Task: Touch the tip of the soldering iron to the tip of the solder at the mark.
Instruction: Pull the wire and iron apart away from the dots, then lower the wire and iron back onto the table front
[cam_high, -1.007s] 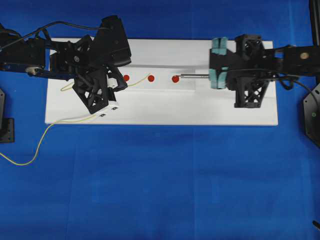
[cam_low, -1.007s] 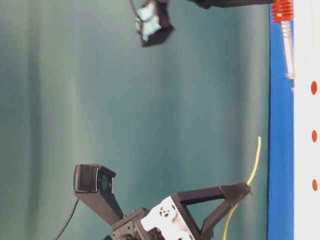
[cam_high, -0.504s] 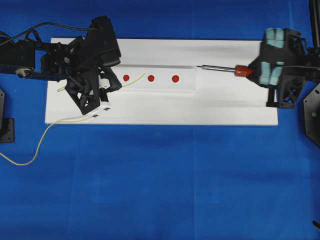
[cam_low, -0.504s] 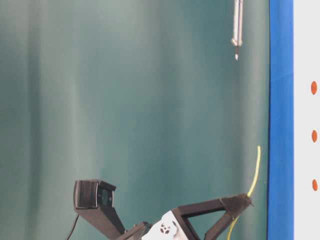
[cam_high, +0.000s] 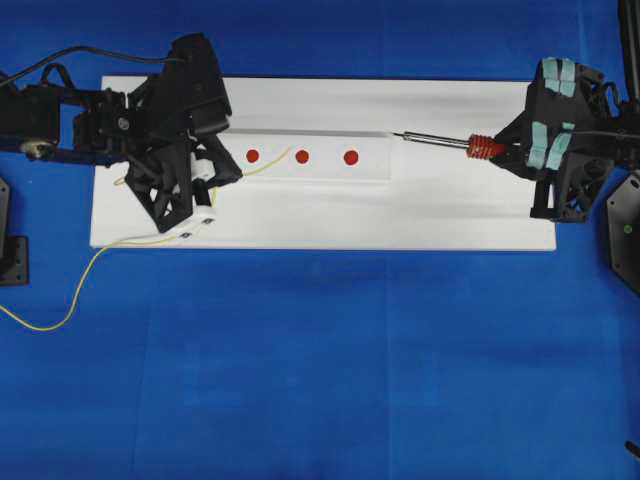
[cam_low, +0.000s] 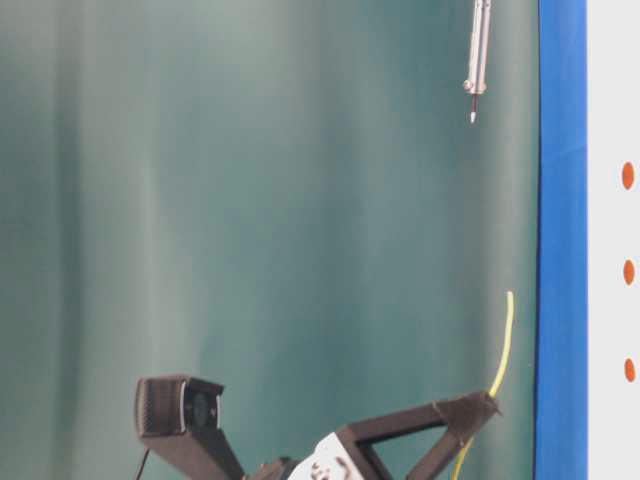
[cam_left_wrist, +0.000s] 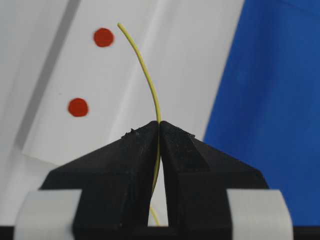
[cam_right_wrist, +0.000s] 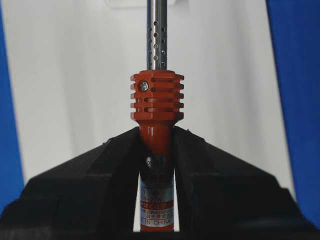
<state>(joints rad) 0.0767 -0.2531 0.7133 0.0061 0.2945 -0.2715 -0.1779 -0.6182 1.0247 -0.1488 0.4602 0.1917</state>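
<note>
Soldering iron (cam_right_wrist: 156, 130) is pinched in my right gripper (cam_right_wrist: 156, 150) at frame right; my left gripper (cam_left_wrist: 159, 131) pinches yellow solder wire (cam_left_wrist: 145, 70) near red dots (cam_left_wrist: 103, 37).

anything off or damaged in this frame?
Nothing damaged. The solder bows sideways above the left hand, and its slack trails off the board onto the blue cloth. The iron sits straight in the right hand.
</note>
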